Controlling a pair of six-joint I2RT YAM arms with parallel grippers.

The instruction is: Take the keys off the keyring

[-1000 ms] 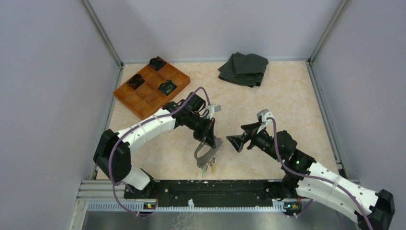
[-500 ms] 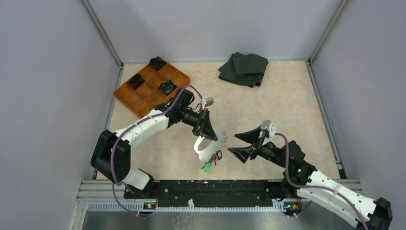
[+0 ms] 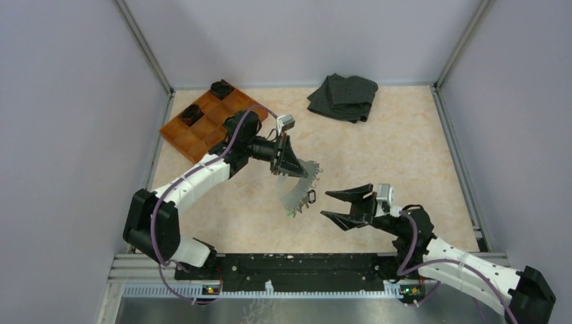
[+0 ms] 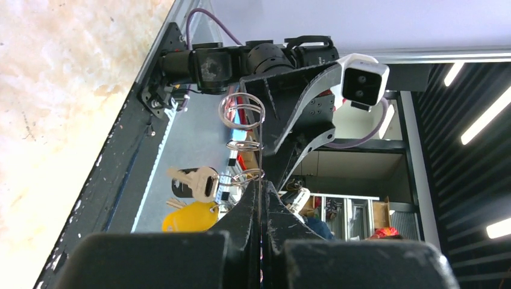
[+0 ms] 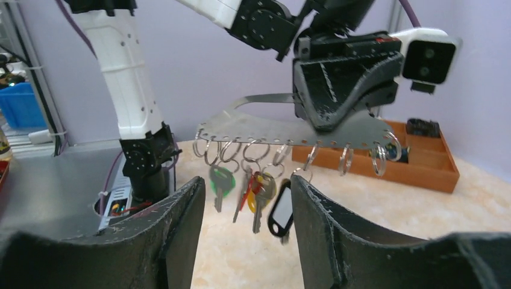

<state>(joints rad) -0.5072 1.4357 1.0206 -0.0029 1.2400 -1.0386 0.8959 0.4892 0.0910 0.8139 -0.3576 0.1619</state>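
My left gripper [image 3: 291, 166] is shut on a flat grey metal plate [image 3: 297, 190] with a row of holes, held above the table. Several wire keyrings [image 5: 229, 150] hang from that plate [image 5: 283, 129]. The keys [image 5: 258, 188] dangle from the rings at its lower end, among them a green-headed key [image 5: 220, 180], a yellow one and a black tag [image 5: 281, 208]. In the left wrist view a silver key [image 4: 196, 182] and a yellow tag [image 4: 190, 217] hang beside the shut left gripper [image 4: 262, 188]. My right gripper [image 3: 326, 204] is open just right of the keys [image 3: 308, 198], touching nothing.
An orange tray [image 3: 202, 138] with black round objects sits at the far left. A dark folded cloth [image 3: 344, 96] lies at the back. A black rail [image 3: 303, 263] runs along the near edge between the arm bases. Walls close in both sides.
The left arm has swung the plate and keys up and away from the near edge. The right gripper has risen, come nearer and narrowed its jaws.
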